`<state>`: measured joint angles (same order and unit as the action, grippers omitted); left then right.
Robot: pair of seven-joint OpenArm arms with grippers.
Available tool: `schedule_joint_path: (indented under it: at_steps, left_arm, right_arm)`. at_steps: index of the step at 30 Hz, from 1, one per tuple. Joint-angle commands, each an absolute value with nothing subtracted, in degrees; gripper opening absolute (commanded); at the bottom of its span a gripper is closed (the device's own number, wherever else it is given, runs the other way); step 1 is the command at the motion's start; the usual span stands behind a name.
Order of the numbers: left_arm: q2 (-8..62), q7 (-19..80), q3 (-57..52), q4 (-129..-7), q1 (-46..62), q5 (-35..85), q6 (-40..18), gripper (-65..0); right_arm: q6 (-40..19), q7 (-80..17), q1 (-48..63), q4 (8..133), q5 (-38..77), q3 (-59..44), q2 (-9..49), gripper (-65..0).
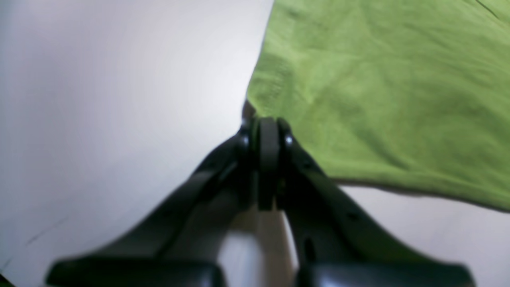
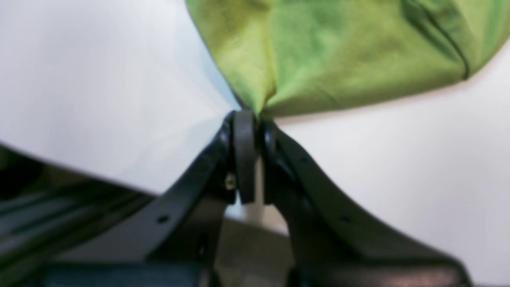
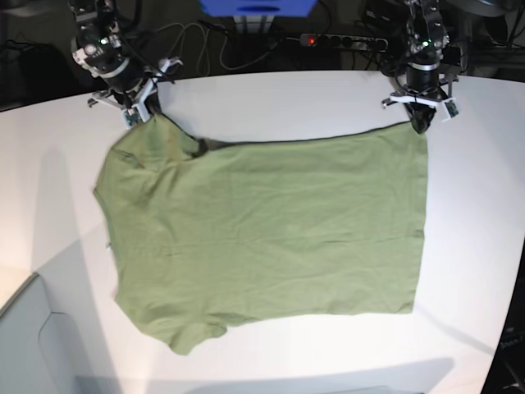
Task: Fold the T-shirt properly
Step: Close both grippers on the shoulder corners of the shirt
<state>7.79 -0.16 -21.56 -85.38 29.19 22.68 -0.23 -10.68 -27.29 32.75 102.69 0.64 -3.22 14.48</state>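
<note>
The olive-green T-shirt [image 3: 262,230] lies spread flat on the white table [image 3: 271,94], its hem toward the right and its sleeves toward the left in the base view. My left gripper [image 3: 421,123] is at the far right corner of the shirt, shut on that corner of the T-shirt [image 1: 358,95]; the left gripper [image 1: 267,121] pinches the cloth edge. My right gripper [image 3: 152,115] is at the far left, by the shoulder. In the right wrist view the right gripper [image 2: 252,115] is shut on a gathered peak of the T-shirt [image 2: 318,52].
Cables and a power strip [image 3: 340,39] lie behind the table's far edge, with a blue box [image 3: 258,6] at the back. A grey surface [image 3: 33,345] sits at the near left corner.
</note>
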Motion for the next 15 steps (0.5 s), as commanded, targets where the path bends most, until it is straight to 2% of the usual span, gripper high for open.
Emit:
schedule_joint_path:
  at_steps: [1, 15]
  left_arm:
    - [8.2, 0.5, -21.8, -86.1, 30.5, 22.5, 0.0, -65.0]
    - [8.2, 0.5, -21.9, -95.6, 37.8, 22.6, 0.1, -65.0]
  right_arm:
    - [-11.7, -28.5, 33.6, 104.3, 0.2, -4.2, 15.1, -64.8]
    - [-11.8, -28.5, 41.3, 116.7, 0.2, -12.6, 14.5, -64.8]
